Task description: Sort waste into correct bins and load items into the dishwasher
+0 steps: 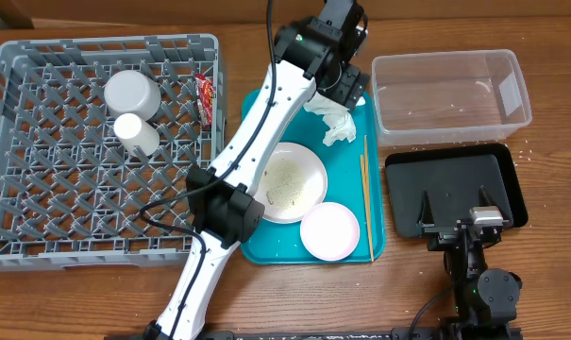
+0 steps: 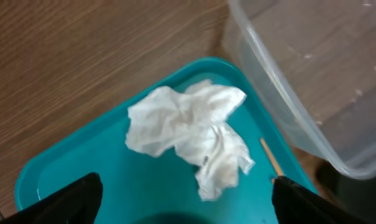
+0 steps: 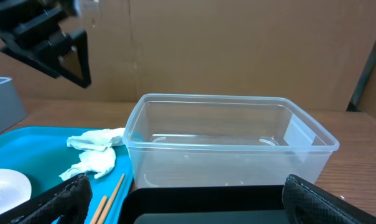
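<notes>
A crumpled white napkin lies on the far right corner of the teal tray. My left gripper hovers high above it, open, with nothing between its fingers. On the tray are a plate with rice scraps, a smaller plate and wooden chopsticks. A red sauce packet rests at the right wall of the grey dish rack, which holds a bowl and a cup. My right gripper stands open over the black tray.
The clear tub sits right of the teal tray, close to the napkin, with the black tray just in front of it. A few white crumbs lie on the table around both. My left arm stretches diagonally across the teal tray.
</notes>
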You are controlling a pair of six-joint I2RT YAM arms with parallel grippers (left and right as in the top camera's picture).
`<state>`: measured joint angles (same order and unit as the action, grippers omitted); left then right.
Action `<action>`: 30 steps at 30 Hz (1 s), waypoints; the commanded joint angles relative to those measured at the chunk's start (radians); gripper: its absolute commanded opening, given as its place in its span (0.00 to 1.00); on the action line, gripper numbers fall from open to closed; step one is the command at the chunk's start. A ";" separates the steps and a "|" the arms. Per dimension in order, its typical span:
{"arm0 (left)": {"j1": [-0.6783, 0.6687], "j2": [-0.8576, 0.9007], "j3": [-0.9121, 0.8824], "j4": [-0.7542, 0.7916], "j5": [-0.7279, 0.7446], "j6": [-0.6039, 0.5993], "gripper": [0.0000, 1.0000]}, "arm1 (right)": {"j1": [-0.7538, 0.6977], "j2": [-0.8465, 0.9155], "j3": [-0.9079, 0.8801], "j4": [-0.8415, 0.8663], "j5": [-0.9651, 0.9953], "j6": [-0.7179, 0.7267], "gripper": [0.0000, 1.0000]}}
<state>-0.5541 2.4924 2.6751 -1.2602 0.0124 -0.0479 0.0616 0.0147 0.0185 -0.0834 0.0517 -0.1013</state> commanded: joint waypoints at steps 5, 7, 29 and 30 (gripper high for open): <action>0.012 -0.007 -0.154 0.261 -0.050 0.060 0.84 | 0.006 -0.011 -0.011 0.003 -0.002 0.000 1.00; 0.012 -0.007 -0.198 0.333 -0.050 0.094 0.84 | 0.006 -0.011 -0.011 0.003 -0.002 0.000 1.00; 0.020 -0.027 -0.354 0.394 -0.060 0.029 0.88 | 0.006 -0.012 -0.011 0.003 -0.002 0.000 1.00; 0.024 -0.041 -0.343 0.381 -0.076 -0.031 0.88 | 0.006 -0.012 -0.011 0.003 -0.002 0.000 1.00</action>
<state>-0.5468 2.4924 2.2986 -0.8524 -0.0288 0.0422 0.0612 0.0147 0.0185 -0.0830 0.0521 -0.1017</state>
